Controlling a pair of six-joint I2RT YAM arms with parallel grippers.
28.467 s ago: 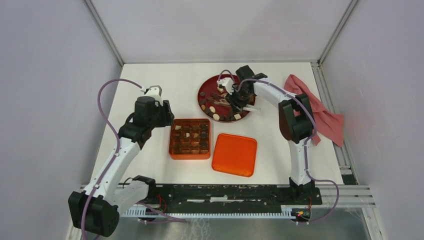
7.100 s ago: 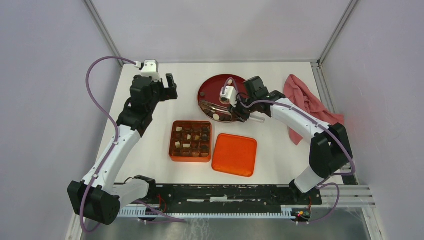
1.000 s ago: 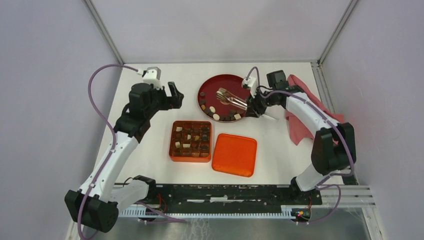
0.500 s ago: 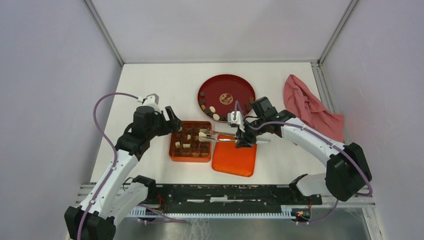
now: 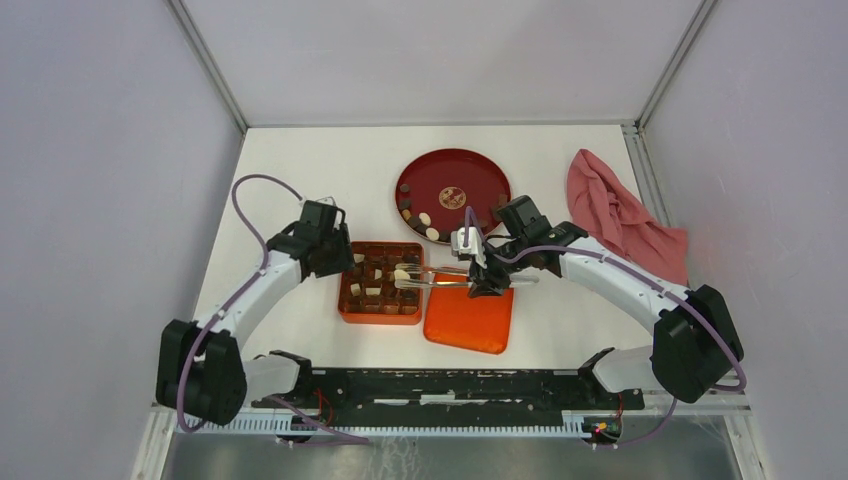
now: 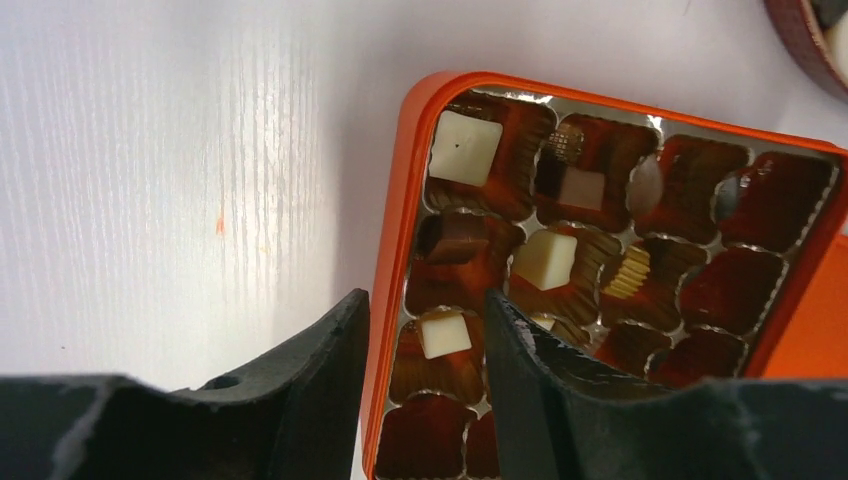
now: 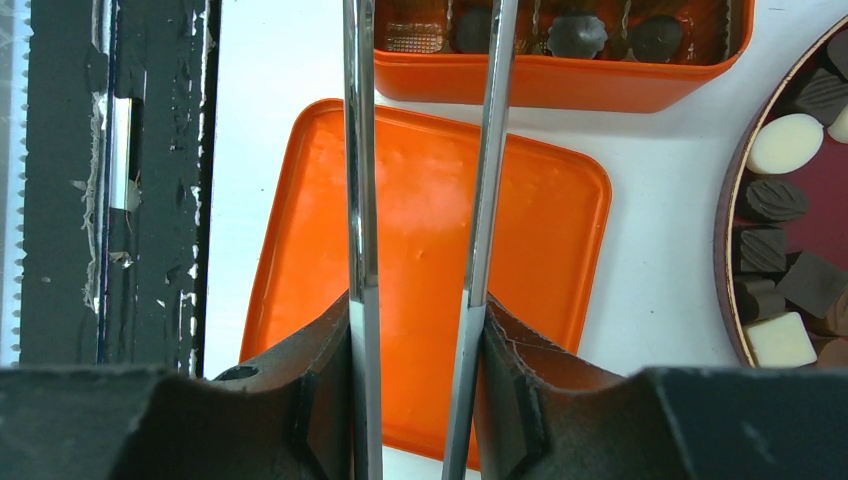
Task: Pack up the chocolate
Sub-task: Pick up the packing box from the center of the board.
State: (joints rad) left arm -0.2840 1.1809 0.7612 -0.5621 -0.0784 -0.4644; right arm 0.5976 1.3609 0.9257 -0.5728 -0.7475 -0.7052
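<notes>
Left arm is folded low, forearm angled up toward the orange box [image 5: 378, 312]. Left gripper [image 6: 425, 312] sits astride the box's left wall: one finger [image 6: 340, 345] outside over the table, the other inside over the cells. The jaws are parted, wider than the wall.

Right arm has its elbow far out to the right and its forearm stretched left across the orange lid [image 7: 540, 250]. Right gripper [image 7: 415, 310] is clamped on metal tongs [image 7: 358, 200]. Their blades stand apart where I can see them, and the tips run off the wrist view. From above, the tips sit over the box with a pale bit at them; I cannot tell whether it is pinched.

Chocolate [image 6: 545, 258] fills most box cells. More lies along the near rim of the red plate [image 5: 470, 170].
</notes>
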